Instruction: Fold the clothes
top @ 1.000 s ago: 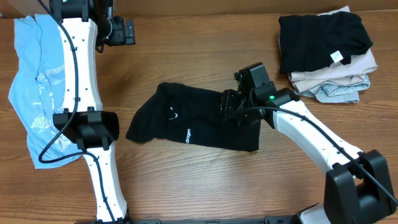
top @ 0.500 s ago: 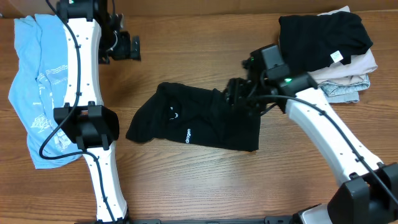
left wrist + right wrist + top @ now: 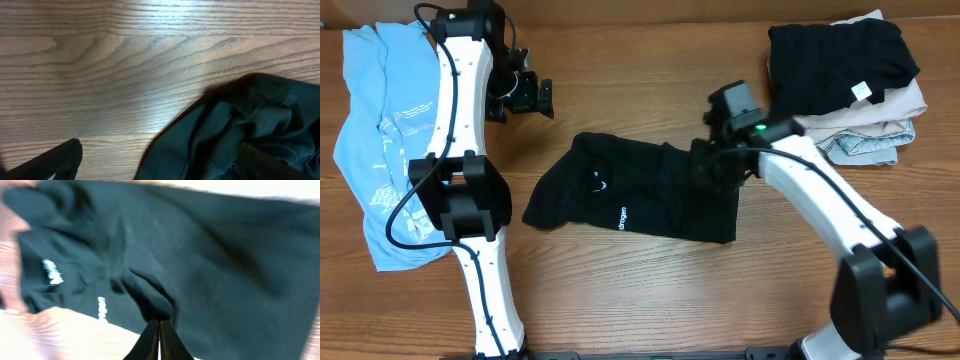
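A black T-shirt (image 3: 620, 195) with small white lettering lies crumpled and partly folded in the middle of the table. My right gripper (image 3: 704, 163) is at its right upper edge; in the right wrist view its fingers (image 3: 159, 326) are shut on nothing, above the black T-shirt (image 3: 210, 255). My left gripper (image 3: 533, 97) hovers open and empty above the bare wood, up and left of the shirt. In the left wrist view its fingers (image 3: 160, 162) are spread wide, with the shirt's edge (image 3: 240, 125) at lower right. A light blue tee (image 3: 370, 130) with white print lies at the far left.
A stack of folded garments (image 3: 845, 75), black on top of beige and pale ones, sits at the back right. The left arm's white links run down the left side, beside the blue tee. Wooden tabletop (image 3: 640, 300) lies in front of the shirt.
My left gripper has moved right and a little nearer, toward the black shirt. My right gripper shifted slightly back and right at the shirt's edge; the shirt has barely moved.
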Controlling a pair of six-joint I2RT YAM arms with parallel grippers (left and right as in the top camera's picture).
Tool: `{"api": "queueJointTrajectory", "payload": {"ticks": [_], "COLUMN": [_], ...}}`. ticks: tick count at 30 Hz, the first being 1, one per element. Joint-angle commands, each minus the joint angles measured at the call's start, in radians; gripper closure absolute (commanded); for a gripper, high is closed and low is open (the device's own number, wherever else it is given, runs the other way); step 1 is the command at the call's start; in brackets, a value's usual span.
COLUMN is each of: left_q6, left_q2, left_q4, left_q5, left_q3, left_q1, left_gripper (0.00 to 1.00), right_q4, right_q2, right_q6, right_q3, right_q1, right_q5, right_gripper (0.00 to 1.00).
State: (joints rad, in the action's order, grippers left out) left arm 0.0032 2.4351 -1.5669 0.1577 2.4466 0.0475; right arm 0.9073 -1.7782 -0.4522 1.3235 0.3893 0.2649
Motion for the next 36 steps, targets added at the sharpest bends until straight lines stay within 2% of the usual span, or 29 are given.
{"api": "queueJointTrajectory", "payload": {"ticks": [1, 9, 17, 25, 27, 29, 30, 32, 36], "left_q6": [0.019, 0.019, 0.016, 0.021, 0.048, 0.131, 0.167, 0.169, 0.168], "left_q2": [-0.016, -0.016, -0.015, -0.015, -0.016, -0.016, -0.015, -0.016, -0.016], "left_q4": [0.006, 0.020, 0.039, 0.005, -0.033, -0.090, -0.125, -0.124, -0.124], "left_q5": [0.016, 0.011, 0.012, 0.032, 0.094, 0.208, 0.247, 0.250, 0.194], "left_q3": [-0.003, -0.003, -0.003, -0.003, -0.003, -0.003, -0.003, -0.019, -0.068], "left_q1": [-0.002, -0.002, -0.002, -0.002, -0.002, -0.002, -0.002, -0.003, -0.005], "left_gripper": [0.00, 0.00, 0.00, 0.00, 0.00, 0.00, 0.00, 0.00, 0.00], "right_q4": [-0.002, 0.015, 0.039, 0.052, 0.087, 0.147, 0.177, 0.234, 0.295], "right_q2": [-0.072, -0.110, -0.111, -0.098, -0.084, -0.069, -0.063, -0.054, -0.050], "right_q6": [-0.024, 0.017, 0.034, 0.061, 0.061, 0.065, 0.074, 0.112, 0.164], "right_q3": [-0.012, -0.012, -0.011, 0.026, 0.061, 0.108, 0.129, 0.163, 0.173], "right_q1": [0.006, 0.039, 0.227, 0.196, 0.160, 0.106, 0.077, 0.014, -0.089], "right_q5": [-0.014, 0.070, 0.105, 0.130, 0.130, 0.130, 0.130, 0.131, 0.133], "right_gripper": [0.96, 0.96, 0.96, 0.96, 0.92, 0.86, 0.80, 0.69, 0.63]}}
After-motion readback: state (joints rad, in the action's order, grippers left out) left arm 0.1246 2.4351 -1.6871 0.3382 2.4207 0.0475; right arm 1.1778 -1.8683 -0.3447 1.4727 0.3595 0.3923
